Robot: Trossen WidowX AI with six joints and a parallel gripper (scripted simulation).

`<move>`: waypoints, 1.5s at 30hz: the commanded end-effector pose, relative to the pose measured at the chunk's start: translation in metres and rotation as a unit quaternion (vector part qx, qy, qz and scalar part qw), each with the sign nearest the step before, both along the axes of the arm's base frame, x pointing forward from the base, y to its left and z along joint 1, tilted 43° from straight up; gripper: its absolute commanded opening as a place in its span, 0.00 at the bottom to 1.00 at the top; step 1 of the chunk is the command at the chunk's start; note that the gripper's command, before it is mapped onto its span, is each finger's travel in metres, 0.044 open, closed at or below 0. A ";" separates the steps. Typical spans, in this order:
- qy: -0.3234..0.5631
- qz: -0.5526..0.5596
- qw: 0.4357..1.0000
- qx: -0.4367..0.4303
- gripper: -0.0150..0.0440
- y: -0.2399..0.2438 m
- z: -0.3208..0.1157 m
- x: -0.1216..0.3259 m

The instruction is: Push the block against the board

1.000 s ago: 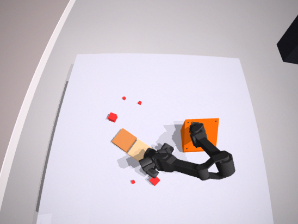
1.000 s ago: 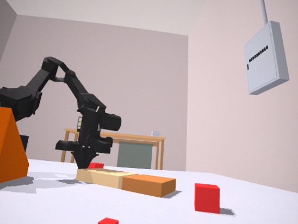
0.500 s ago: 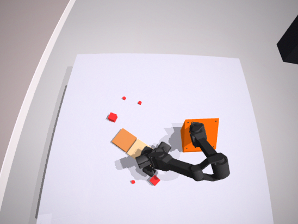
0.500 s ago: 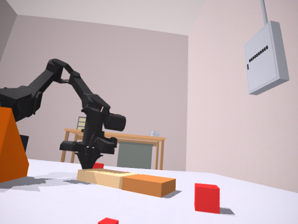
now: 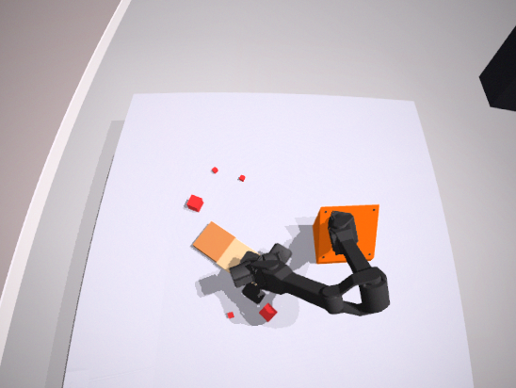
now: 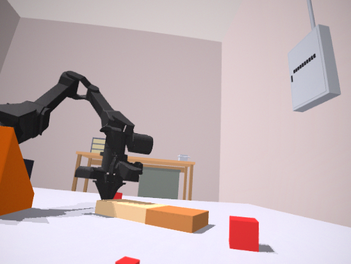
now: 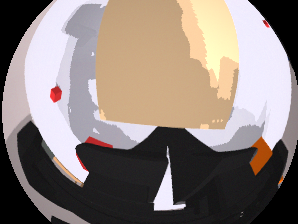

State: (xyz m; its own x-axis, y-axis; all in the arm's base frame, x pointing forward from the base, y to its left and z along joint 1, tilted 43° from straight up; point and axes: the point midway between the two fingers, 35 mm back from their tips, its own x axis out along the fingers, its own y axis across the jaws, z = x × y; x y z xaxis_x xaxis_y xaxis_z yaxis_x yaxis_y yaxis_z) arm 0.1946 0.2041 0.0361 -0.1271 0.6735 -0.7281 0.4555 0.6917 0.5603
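The orange-brown square block (image 5: 214, 242) (image 6: 176, 218) lies flat, one whole side against the end of the light wooden board (image 5: 235, 254) (image 6: 129, 212) (image 7: 150, 65). I see no gap between them, and their long edges look in line. The block is not visible in the wrist view. My gripper (image 6: 107, 198) (image 7: 168, 123) is shut and empty. It points down, with its tips low at the board's far end, away from the block. They look very close to that end; whether they touch it is not clear. In the top view the arm hides the tips and that end.
A large red cube (image 5: 267, 312) and a small one (image 5: 230, 315) (image 7: 55, 94) lie near the gripper. Another large red cube (image 5: 195, 202) (image 6: 240, 234) and two small ones lie beyond the block. The orange pedestal (image 5: 368, 235) (image 6: 13, 182) stands to the right in the top view.
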 end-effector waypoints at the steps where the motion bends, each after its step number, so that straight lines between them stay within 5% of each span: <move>1: -0.005 0.000 1.000 -0.001 0.25 0.001 0.001 0.001; 31: -0.003 0.000 1.000 0.001 0.25 0.012 0.018 -0.042; 37: -0.003 0.000 1.000 0.001 0.25 -0.021 0.058 -0.032; 45: -0.023 0.015 1.000 0.003 0.25 -0.020 0.058 -0.026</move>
